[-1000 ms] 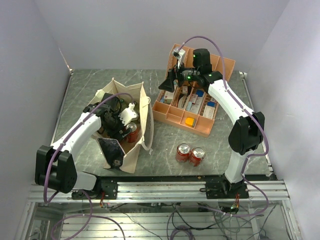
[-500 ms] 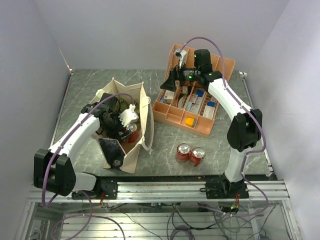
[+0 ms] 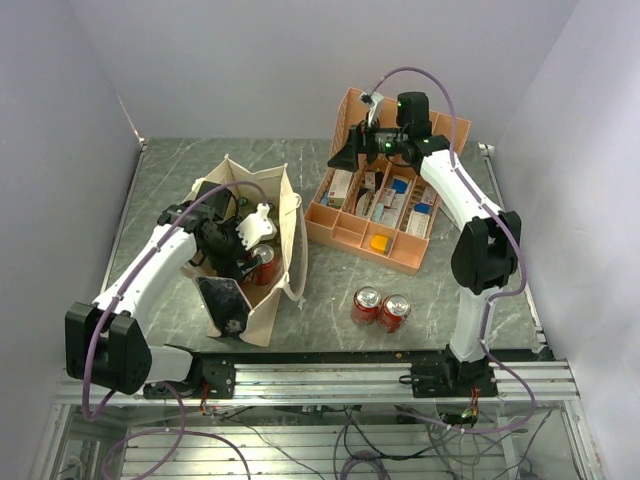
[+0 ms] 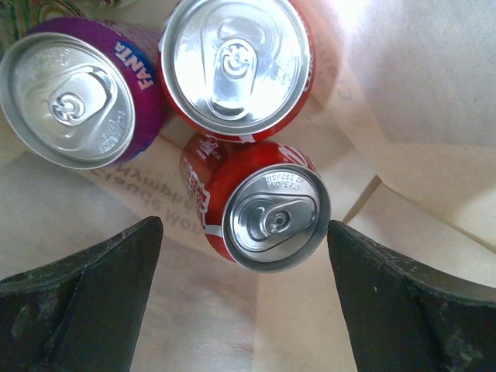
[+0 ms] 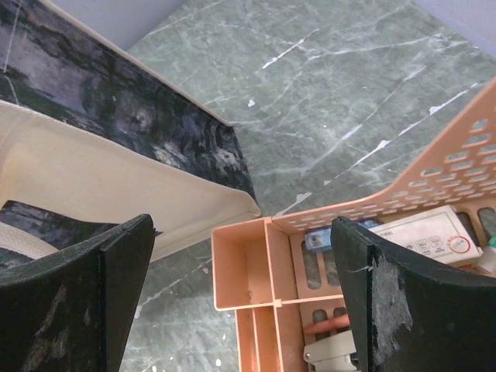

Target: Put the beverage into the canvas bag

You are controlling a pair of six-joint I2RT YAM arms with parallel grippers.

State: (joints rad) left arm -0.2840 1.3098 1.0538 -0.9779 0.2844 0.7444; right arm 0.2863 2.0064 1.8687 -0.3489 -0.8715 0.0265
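Left wrist view: the left gripper (image 4: 242,232) is spread wide over a red can (image 4: 267,205) standing inside the canvas bag (image 4: 403,85); the right gripper (image 5: 240,225) hangs wide-open too.

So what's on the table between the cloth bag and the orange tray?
Nothing: only a bare strip of grey table separates the canvas bag from the orange organizer, clearest in the top view.
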